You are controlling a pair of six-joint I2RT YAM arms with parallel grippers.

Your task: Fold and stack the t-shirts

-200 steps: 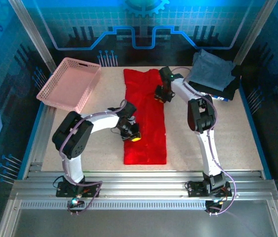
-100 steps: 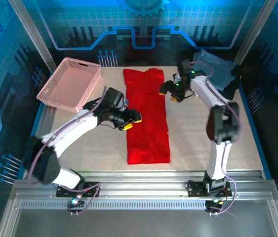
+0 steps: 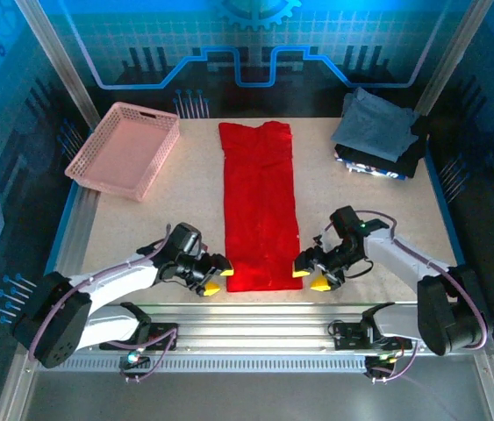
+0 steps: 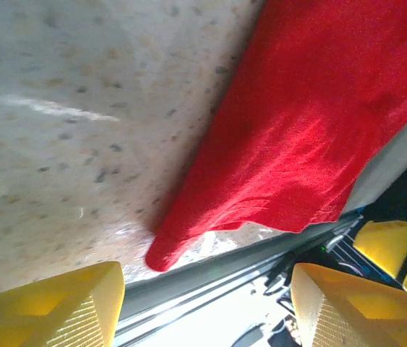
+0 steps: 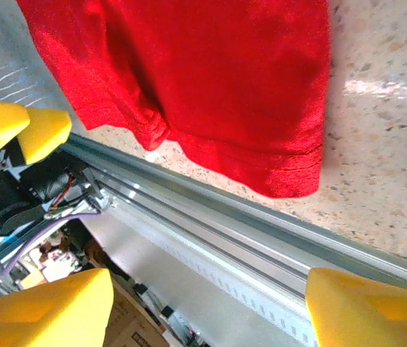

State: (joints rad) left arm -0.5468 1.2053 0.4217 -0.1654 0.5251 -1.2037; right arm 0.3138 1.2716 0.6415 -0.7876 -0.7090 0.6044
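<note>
A pink mesh basket [image 3: 124,149] sits at the far left of the bench [image 3: 387,228]. Near the front edge, the left pincer [image 3: 218,280] hangs low just beside the near left corner of the red t-shirt [image 3: 260,206], its jaws spread and grasping nothing. The shirt lies flat as a long narrow strip down the middle of the bench. At its near right corner the right pincer [image 3: 311,277] is likewise released and empty. At the far right, folded grey-blue and dark shirts [image 3: 376,132] lie stacked.
</note>
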